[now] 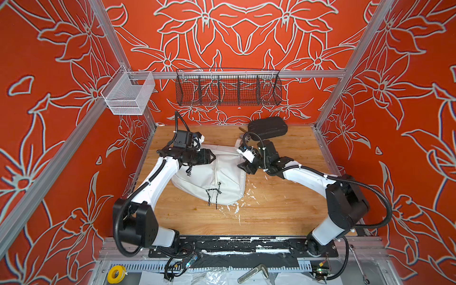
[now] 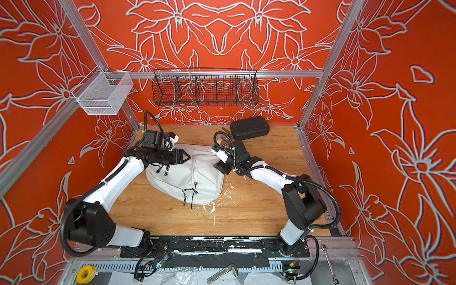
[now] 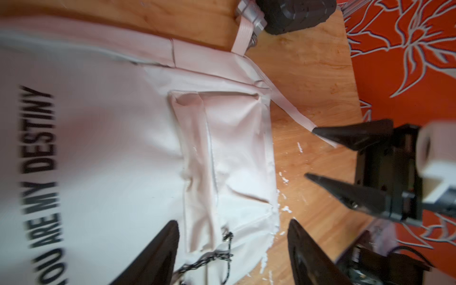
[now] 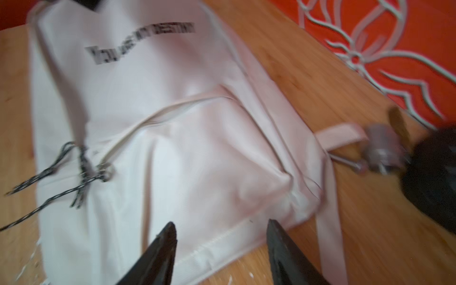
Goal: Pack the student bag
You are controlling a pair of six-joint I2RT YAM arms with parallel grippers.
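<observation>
The student bag [image 1: 222, 180] [image 2: 197, 172] lies flat on the wooden table, a white fabric backpack printed "YOU ARE MY DESTINY" [image 3: 42, 172], with black zipper cords [image 1: 213, 195] [image 4: 61, 177] trailing toward the front. My left gripper [image 1: 211, 157] [image 3: 232, 222] hovers open over its far left part, nothing between the fingers. At the bag's right edge my right gripper [image 1: 241, 166] [image 4: 221, 222] is open and empty; the left wrist view also catches the right gripper [image 3: 310, 153]. A white strap [image 4: 340, 139] runs from the bag toward the back.
A black hard oblong case [image 1: 267, 126] [image 2: 249, 128] sits at the back right by the wall, a metal fitting [image 4: 382, 150] beside it. White flecks [image 1: 237, 207] dot the table by the bag. A black wire basket [image 1: 228, 90] and a white mesh basket [image 1: 128, 96] hang above.
</observation>
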